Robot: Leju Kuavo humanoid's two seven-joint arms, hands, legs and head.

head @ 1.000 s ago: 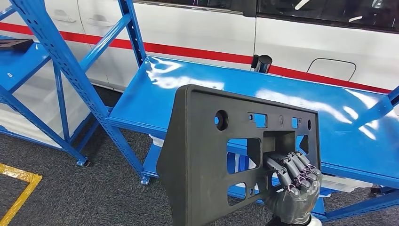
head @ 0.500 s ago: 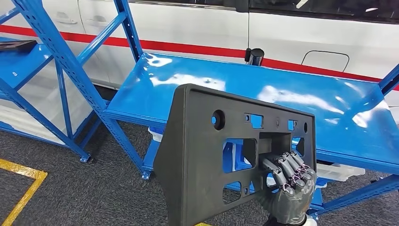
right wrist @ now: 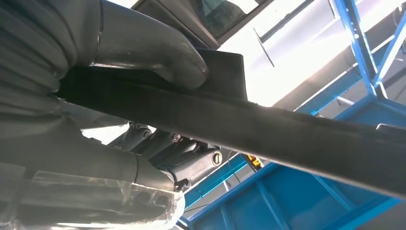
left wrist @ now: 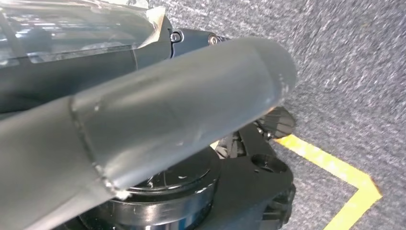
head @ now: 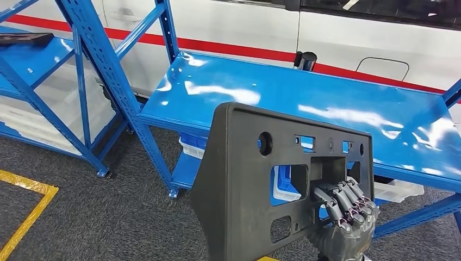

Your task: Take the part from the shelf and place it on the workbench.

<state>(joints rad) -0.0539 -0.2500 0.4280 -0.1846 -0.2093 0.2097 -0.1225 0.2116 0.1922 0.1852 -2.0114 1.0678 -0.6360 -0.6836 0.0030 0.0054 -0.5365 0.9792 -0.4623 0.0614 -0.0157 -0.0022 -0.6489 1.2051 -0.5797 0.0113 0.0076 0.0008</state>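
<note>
Part (head: 244, 179): black plate, lower centre of frame, held upright, long axis across the frame.
Right hand (head: 345, 215): fingers hooked through its cutout, gripping.
Desk (head: 304, 103): blue, beyond the part, upper centre.
Left hand: state unclear.

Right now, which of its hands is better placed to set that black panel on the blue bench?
The right. The right robot hand already grips the black panel through an opening, upright before the blue workbench. The left robot hand hangs low over the carpet.
</note>
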